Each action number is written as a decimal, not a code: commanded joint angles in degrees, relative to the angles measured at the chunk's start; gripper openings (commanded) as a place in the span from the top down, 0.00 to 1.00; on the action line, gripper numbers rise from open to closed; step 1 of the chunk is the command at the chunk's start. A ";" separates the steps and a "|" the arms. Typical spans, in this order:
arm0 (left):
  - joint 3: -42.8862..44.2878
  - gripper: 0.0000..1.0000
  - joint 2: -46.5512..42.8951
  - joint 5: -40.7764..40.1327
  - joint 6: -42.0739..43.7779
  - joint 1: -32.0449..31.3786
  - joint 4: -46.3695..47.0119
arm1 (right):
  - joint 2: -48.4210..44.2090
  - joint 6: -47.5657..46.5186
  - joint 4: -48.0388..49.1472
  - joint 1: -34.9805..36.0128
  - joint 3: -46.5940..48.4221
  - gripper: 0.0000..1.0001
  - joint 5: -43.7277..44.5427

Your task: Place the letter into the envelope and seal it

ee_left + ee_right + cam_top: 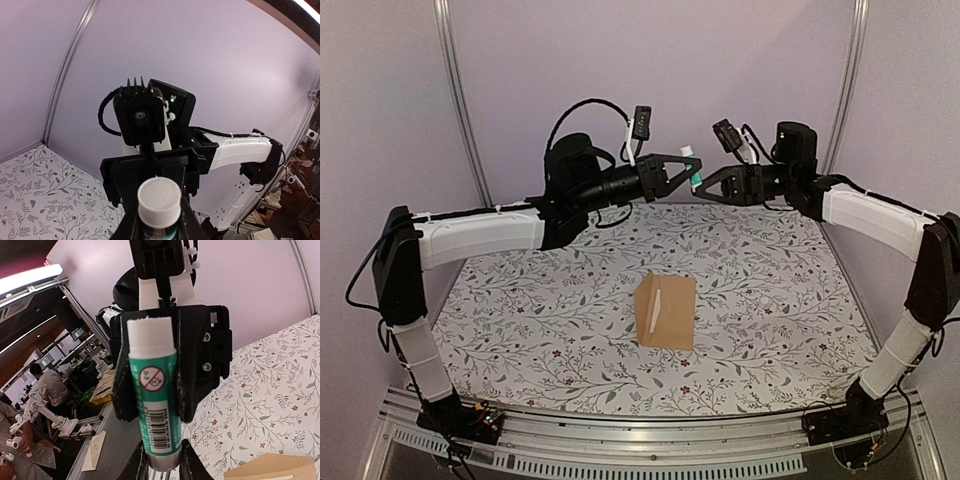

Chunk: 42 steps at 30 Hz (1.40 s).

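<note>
A green glue stick (691, 166) with a white top is held in mid air above the back of the table. My left gripper (688, 174) is shut on its body, and its white top (158, 199) shows between the left gripper's (158, 222) jaws. My right gripper (702, 186) is opening at the stick's base; in the right wrist view the right gripper (162, 462) is at the bottom of the stick (152, 405). The tan envelope (667, 312) lies at the table's middle, far below both grippers, with a cream strip of the letter (657, 306) showing on it.
The floral tablecloth (550, 300) covers the table. Pale lilac walls and metal posts (460, 95) close the back and sides. The envelope's corner shows low right in the right wrist view (272, 471).
</note>
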 commanded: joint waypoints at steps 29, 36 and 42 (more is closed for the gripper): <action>0.84 1.00 -2.01 -15.93 1.33 -3.66 -4.78 | -12.40 -32.61 -25.00 9.50 0.28 0.58 57.08; -0.03 1.00 -2.22 -15.80 1.19 -3.86 -4.56 | -12.07 -32.02 -24.92 9.51 0.80 0.82 54.18; 0.32 1.00 -1.57 -15.28 0.95 -3.80 -5.08 | -12.53 -32.54 -25.09 9.51 1.09 0.72 52.40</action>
